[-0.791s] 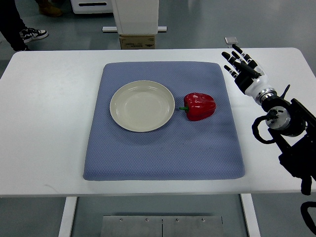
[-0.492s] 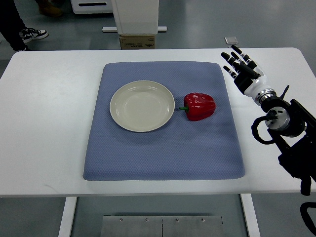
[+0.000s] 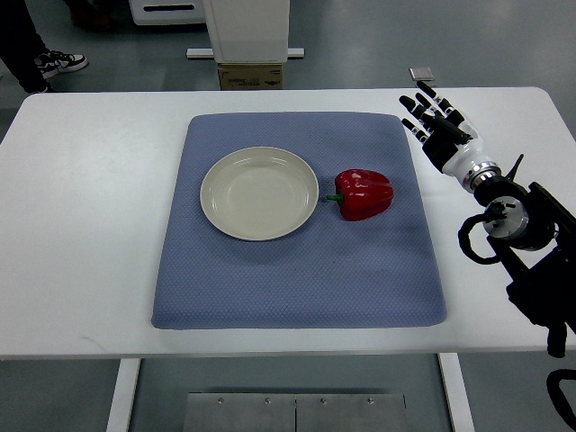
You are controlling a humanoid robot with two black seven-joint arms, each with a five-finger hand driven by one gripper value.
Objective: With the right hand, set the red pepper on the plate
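Illumination is bright, even and diffuse from overhead. The white table [image 3: 90, 225] shows no glare (surface near full brightness but detail retained). Soft, short shadows fall beneath the red pepper [image 3: 364, 193] and along the blue mat's [image 3: 297, 279] near edge. Focus is sharp throughout; edge distortion is negligible

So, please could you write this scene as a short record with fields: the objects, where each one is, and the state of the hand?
plate: empty, on the mat, left of the pepper
red pepper: on the mat, just right of the plate, stem toward the plate
blue mat: lies on the white table
right hand: open, fingers spread, over the table at the mat's far right corner, holds nothing
left hand: not in view
task state: pepper not yet grasped
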